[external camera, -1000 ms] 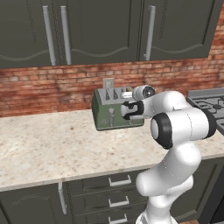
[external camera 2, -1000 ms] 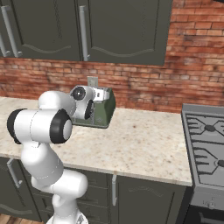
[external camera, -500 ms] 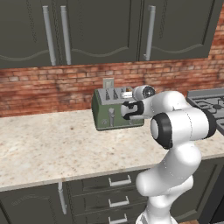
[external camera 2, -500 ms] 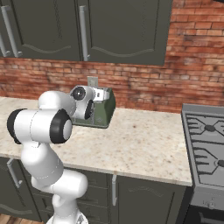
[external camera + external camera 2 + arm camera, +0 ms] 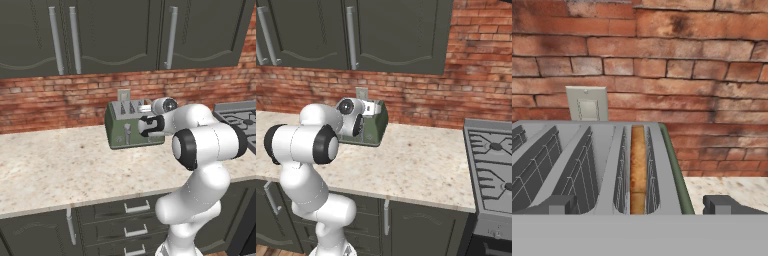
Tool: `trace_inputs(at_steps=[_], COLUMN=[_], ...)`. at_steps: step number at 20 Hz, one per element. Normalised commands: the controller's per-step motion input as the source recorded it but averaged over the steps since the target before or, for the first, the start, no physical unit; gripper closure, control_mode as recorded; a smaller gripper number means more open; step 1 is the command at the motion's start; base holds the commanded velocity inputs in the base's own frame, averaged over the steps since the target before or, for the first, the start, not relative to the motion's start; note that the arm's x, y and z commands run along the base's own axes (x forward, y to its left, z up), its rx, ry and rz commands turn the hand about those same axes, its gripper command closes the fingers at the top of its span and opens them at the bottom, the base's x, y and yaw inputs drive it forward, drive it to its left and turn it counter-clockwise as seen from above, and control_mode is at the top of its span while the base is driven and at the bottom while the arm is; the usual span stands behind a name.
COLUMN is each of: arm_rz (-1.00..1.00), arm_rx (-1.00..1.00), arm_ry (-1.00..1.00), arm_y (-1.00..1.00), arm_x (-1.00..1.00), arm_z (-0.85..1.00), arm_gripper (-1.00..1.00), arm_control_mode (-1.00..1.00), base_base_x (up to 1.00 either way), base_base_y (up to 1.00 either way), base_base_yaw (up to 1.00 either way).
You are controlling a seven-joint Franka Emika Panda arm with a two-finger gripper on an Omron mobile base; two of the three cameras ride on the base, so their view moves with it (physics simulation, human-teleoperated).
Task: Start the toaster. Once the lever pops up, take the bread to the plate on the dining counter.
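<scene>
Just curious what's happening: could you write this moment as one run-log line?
stage: at toaster | gripper: open, above slots | bread: in rightmost slot | left lever: up

Toaster: brushed steel top, matt olive sides. Bread: rough golden crust. Wall: coarse red brick.

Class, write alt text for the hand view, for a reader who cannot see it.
Looking down on the steel top of the toaster, a golden-brown slice of bread sits in its rightmost slot. The open gripper hangs just above the near edge; behind are a brick wall and a wall outlet.
</scene>
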Motion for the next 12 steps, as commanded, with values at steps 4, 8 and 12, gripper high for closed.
trace_inputs(at_steps=[4,8,12], arm_rz=[0.00,0.00,0.00], arm_rx=[0.00,0.00,0.00], arm_ry=[0.00,0.00,0.00], arm_y=[0.00,0.00,0.00], arm_x=[0.00,0.00,0.00], arm_z=[0.00,0.00,0.00], arm_gripper=[-1.00,-1.00,-1.00], arm_control_mode=[-1.00,-1.00,-1.00], base_base_x=[0.00,0.00,0.00], base_base_y=[0.00,0.00,0.00], base_base_yaw=[0.00,0.00,0.00])
